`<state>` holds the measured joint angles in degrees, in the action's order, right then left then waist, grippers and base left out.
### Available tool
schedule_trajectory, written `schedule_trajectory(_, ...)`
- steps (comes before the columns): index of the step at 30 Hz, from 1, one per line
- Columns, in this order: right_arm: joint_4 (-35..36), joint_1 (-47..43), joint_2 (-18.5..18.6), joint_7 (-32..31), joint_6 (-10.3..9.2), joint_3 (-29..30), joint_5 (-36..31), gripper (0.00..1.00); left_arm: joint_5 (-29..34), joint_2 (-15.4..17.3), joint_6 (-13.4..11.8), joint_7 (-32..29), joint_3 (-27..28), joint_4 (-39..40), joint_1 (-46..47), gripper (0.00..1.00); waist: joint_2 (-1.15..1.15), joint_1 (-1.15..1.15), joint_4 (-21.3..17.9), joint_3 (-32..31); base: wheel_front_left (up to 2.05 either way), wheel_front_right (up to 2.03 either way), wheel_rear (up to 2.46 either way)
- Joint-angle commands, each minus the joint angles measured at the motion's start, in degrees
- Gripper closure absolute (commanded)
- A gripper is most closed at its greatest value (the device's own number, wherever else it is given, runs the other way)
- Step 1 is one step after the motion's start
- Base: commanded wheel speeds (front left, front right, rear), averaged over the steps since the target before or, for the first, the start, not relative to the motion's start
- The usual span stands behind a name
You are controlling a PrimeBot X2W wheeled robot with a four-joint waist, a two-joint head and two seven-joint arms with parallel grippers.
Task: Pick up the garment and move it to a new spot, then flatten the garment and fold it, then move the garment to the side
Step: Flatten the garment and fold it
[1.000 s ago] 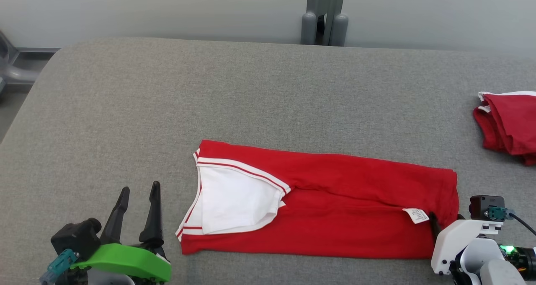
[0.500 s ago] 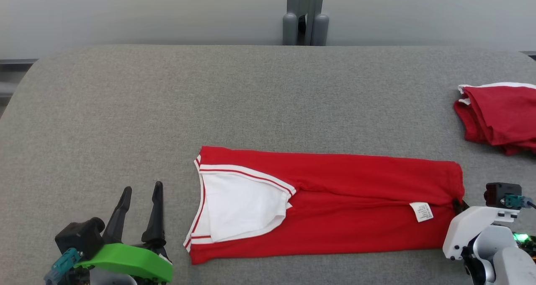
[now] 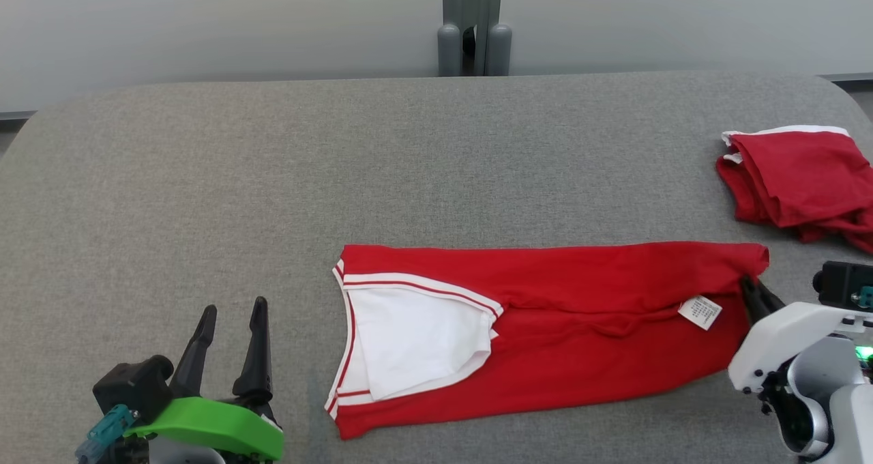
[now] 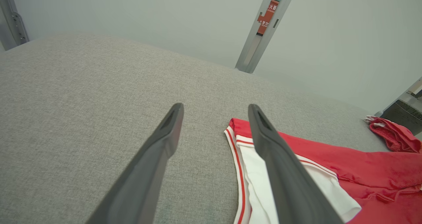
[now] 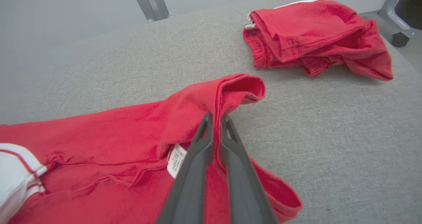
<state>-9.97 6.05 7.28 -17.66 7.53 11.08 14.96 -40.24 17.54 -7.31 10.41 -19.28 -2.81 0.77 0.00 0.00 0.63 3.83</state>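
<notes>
Grey cloth table (image 3: 273, 177) before a pale wall (image 3: 204, 20).
Red garment (image 3: 580, 341) lies folded mid-table (white lining showing); right pincer (image 5: 216, 120) pinches its raised end, while left pincer (image 3: 232, 310) stands wide near the other end.

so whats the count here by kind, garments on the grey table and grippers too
red garments: 2, the long folded garment and the bundled garment at the far right
grippers: 2, the left gripper open over bare table, the right gripper shut on the long folded garment's end
total: 4
</notes>
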Motion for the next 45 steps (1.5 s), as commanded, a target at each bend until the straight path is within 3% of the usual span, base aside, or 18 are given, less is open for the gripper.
schedule_trajectory(1, 1.93, -0.67, -0.56, -0.55, -0.08, -1.31, 1.65, 1.0, -0.45, 0.19, -0.07, 0.04, -0.04, -0.07, 1.0, 0.0, 0.0, 0.0, 0.07, 0.06, 0.0, 0.0, 0.0)
schedule_trajectory(8, 11.96, -1.54, -2.79, -3.41, -0.06, -10.96, 8.14, 1.0, -0.54, 0.2, 0.15, -0.16, -0.34, -0.25, 1.79, 0.0, 0.0, 0.0, 1.57, 0.31, 0.0, 0.0, 0.0)
schedule_trajectory(15, 11.88, 0.3, -3.95, -3.24, -0.06, -20.54, 11.14, 1.0, -0.62, 0.11, 0.37, -0.07, -0.55, -0.44, 2.52, 0.0, 0.0, 0.0, 4.1, 0.79, 0.0, 0.0, 0.0)
schedule_trajectory(29, -4.47, 10.63, -4.31, 6.9, -0.05, -35.28, 19.78, 1.0, -0.49, -1.19, 1.39, 0.53, -1.91, -1.9, 4.82, 0.0, 0.0, 0.0, 10.22, 3.01, 0.0, 0.0, 0.0)
schedule_trajectory(39, -19.3, 18.12, -4.32, 13.07, -0.05, -41.95, 24.71, 1.0, -0.37, -2.09, 2.15, 0.74, -3.16, -3.54, 6.25, 0.0, 0.0, 0.0, 13.33, 3.29, 0.0, 0.0, 0.0)
schedule_trajectory(40, -20.77, 18.78, -4.31, 13.72, -0.06, -42.69, 25.43, 0.93, -0.34, -2.13, 2.25, 0.75, -3.28, -3.7, 6.33, 0.0, 0.0, 0.0, 13.5, 3.24, 0.0, 0.0, 0.0)
schedule_trajectory(41, -21.76, 19.25, -4.31, 14.19, -0.06, -43.29, 26.03, 0.67, -0.33, -2.18, 2.27, 0.78, -3.38, -3.84, 6.39, 0.0, 0.0, 0.0, 13.62, 3.17, 0.0, 0.0, 0.0)
schedule_trajectory(42, -22.74, 19.93, -4.35, 14.77, -0.05, -44.41, 26.64, 0.16, -0.31, -2.22, 2.29, 0.77, -3.5, -3.99, 6.45, 0.0, 0.0, 0.0, 13.73, 3.05, 0.0, 0.0, 0.0)
schedule_trajectory(43, -23.48, 20.48, -4.37, 15.34, -0.05, -45.07, 27.23, 0.0, -0.32, -2.25, 2.32, 0.74, -3.59, -4.11, 6.46, 0.0, 0.0, 0.0, 13.79, 2.95, 0.0, 0.0, 0.0)
schedule_trajectory(45, -24.47, 21.49, -4.32, 16.47, -0.06, -47.15, 29.82, 0.0, -0.32, -2.3, 2.4, 0.71, -3.82, -4.38, 6.5, 0.0, 0.0, 0.0, 13.86, 2.65, 0.0, 0.0, 0.0)
